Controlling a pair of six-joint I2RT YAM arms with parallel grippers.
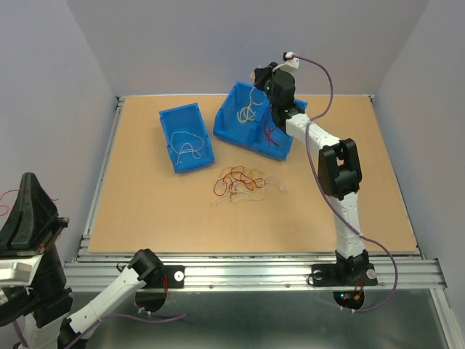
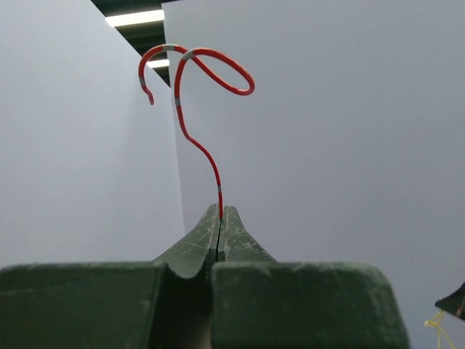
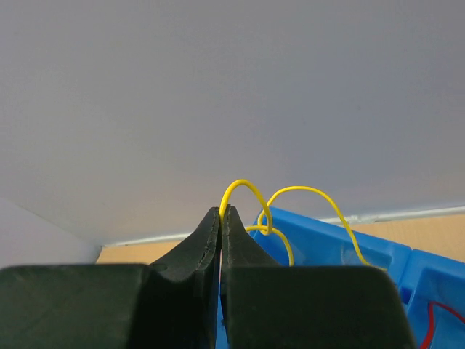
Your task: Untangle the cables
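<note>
A tangled pile of thin red, yellow and white cables (image 1: 242, 182) lies on the wooden table, in front of the bins. My left gripper (image 2: 220, 213) is shut on the end of a curly red cable (image 2: 195, 138) and holds it in the air, off the table's left side (image 1: 30, 182). My right gripper (image 3: 220, 212) is shut on a yellow cable (image 3: 251, 190) and holds it above the right blue bin (image 1: 240, 127), as the top view (image 1: 255, 81) shows. Yellow loops (image 1: 250, 110) hang down into that bin.
A second blue bin (image 1: 171, 156) at back left holds white cables (image 1: 186, 143). The right bin's side compartment holds a red cable (image 1: 270, 135). Grey walls enclose the table on three sides. An aluminium rail (image 1: 254, 273) runs along the near edge.
</note>
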